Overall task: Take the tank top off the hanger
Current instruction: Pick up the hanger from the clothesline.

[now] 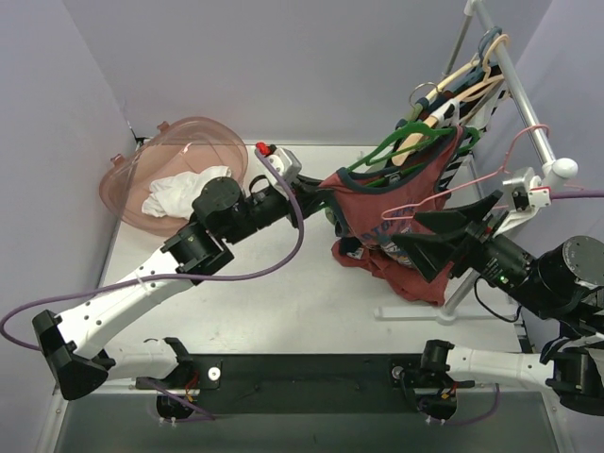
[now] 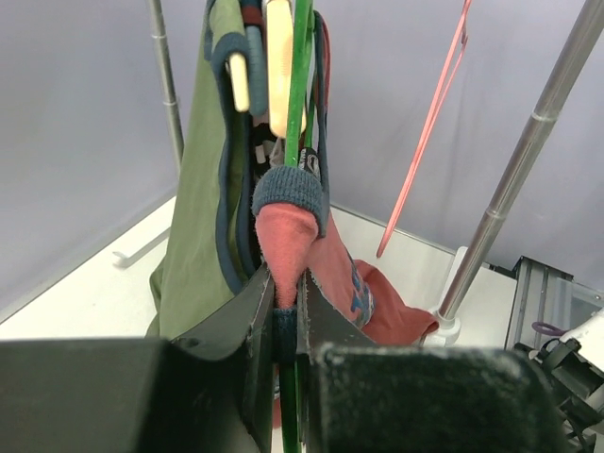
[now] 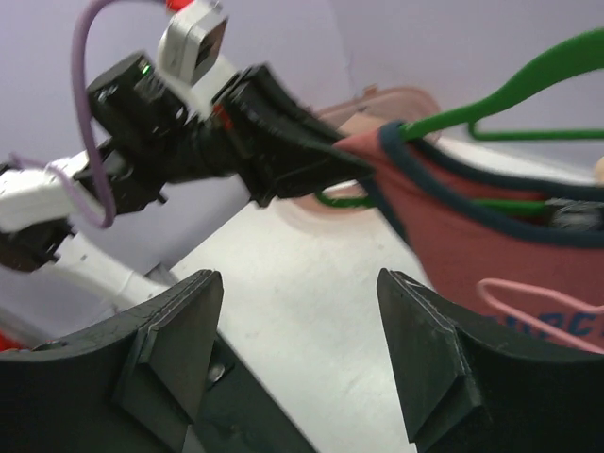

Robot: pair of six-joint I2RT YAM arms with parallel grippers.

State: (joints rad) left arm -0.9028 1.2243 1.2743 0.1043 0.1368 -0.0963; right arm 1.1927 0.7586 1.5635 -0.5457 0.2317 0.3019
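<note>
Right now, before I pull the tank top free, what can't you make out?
Top view: the left gripper's tips, buried in the tank top's folds.
Left wrist view: whether the green hanger is pinched with the strap; the fingers cover the contact.
Top view: the green hanger's hook, lost among the other hangers.
Right wrist view: the pink hanger, blurred, cut off at the right edge.
</note>
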